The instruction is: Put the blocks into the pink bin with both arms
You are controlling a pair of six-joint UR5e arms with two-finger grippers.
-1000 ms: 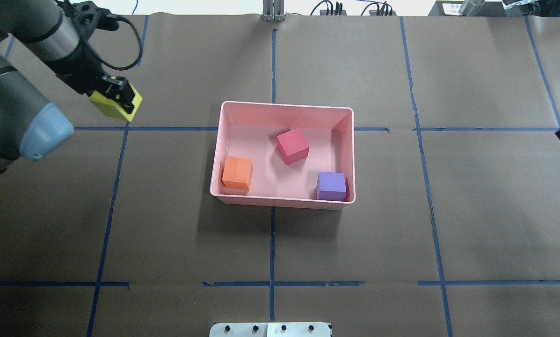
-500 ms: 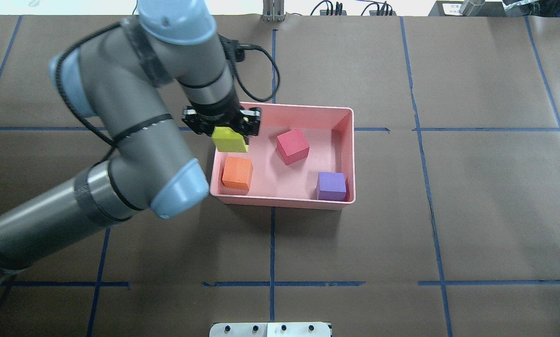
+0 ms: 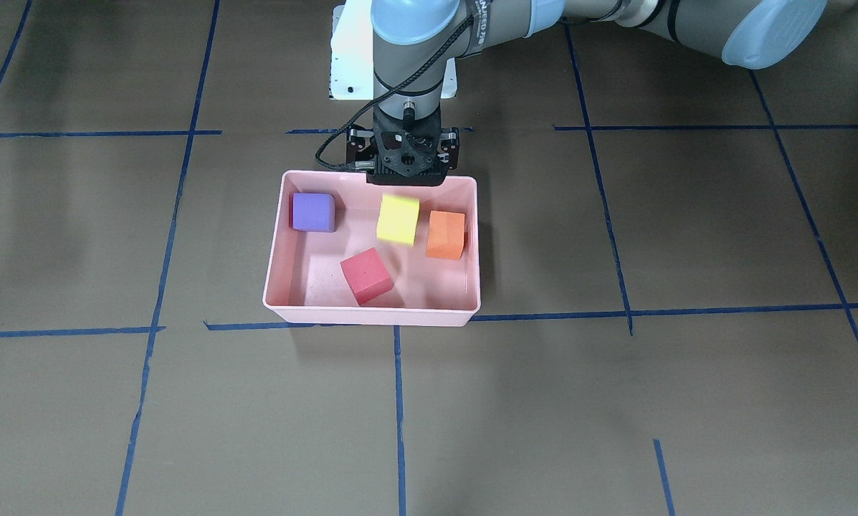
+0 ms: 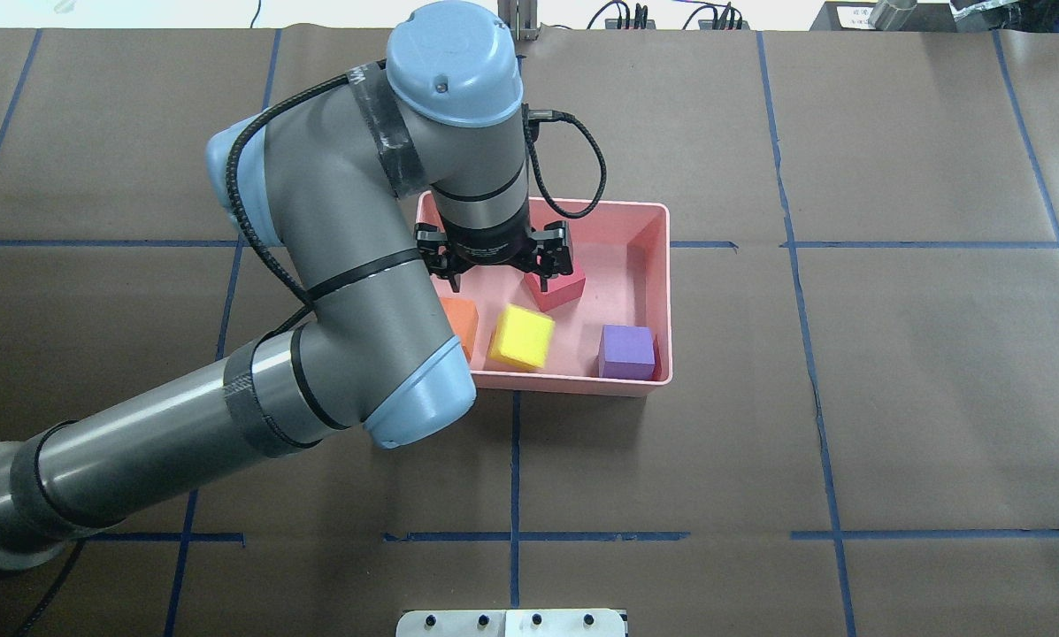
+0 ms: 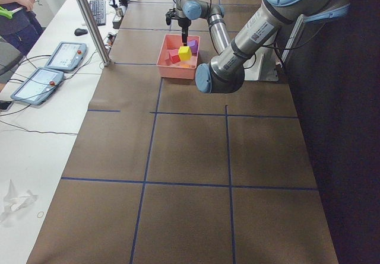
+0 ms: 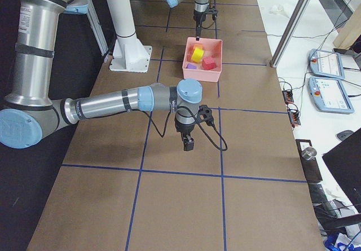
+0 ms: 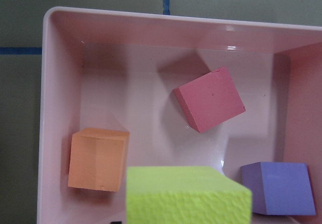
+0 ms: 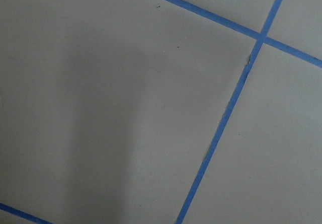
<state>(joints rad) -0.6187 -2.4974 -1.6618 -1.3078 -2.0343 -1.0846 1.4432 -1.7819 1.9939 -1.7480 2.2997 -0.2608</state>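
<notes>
The left gripper [image 4: 498, 276] hangs spread wide over the pink bin [image 4: 658, 265], with the yellow-green cube [image 4: 521, 337] loose inside beside the orange cube [image 4: 464, 320], red cube [image 4: 566, 287] and purple cube [image 4: 626, 351]. Binning looks finished to me; the next move, I'd say, is to lift straight clear.

The left arm [image 4: 317, 195] was made of smooth grey tubes with rounded light-blue caps [image 4: 454, 62] at the joints and thin black bands [image 4: 356, 270] around them. A black cable [image 4: 601, 172] looped off its wrist — the gripper [image 4: 499, 281] was black too. The right arm [image 6: 113, 101] matched; the base was a white post [image 6: 125, 31].
</notes>
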